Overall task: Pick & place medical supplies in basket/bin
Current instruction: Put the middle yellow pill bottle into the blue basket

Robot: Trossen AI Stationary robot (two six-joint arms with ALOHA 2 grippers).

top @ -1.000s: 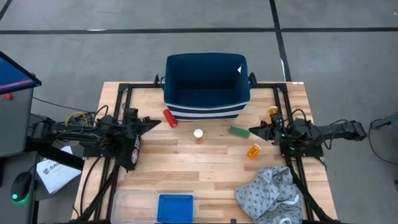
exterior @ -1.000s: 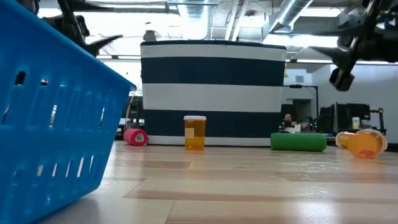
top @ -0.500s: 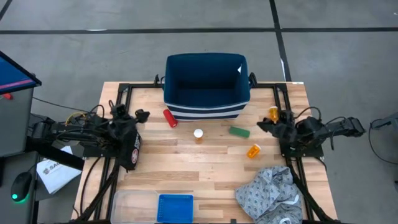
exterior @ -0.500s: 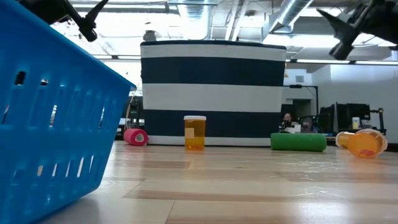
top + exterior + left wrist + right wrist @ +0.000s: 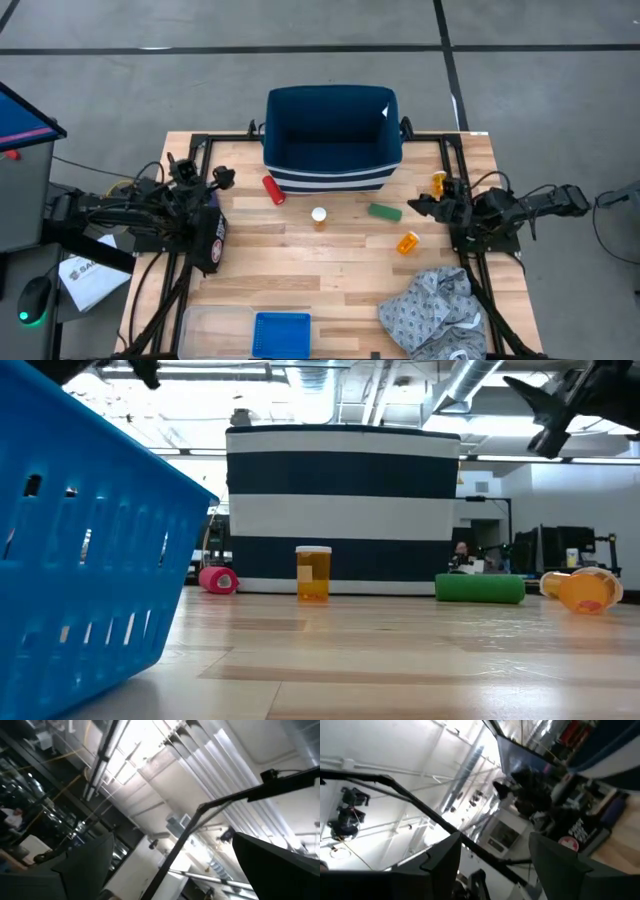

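My left gripper (image 5: 197,170) hangs open above the table's left side, tipped up toward the ceiling (image 5: 172,862). My right gripper (image 5: 418,205) is open too, raised over the right side and also tipped up (image 5: 492,857). On the wood between them lie a red cylinder (image 5: 273,189), a white-capped orange bottle (image 5: 318,216) standing upright, a green roll (image 5: 384,211) and two orange bottles (image 5: 408,242) (image 5: 438,183) on their sides. The small blue basket (image 5: 282,333) sits at the near edge, close to the low camera (image 5: 80,560).
A navy white-striped tub (image 5: 332,138) stands at the far edge behind the supplies. A crumpled patterned cloth (image 5: 440,310) covers the near right corner. A clear tray (image 5: 210,325) lies left of the blue basket. Bare wood stretches across the table's middle.
Both grippers have drawn back from the middle, the left toward the table's left edge, the right slightly toward the right edge. Each has risen and tipped its fingers upward. The supplies have stayed where they were.
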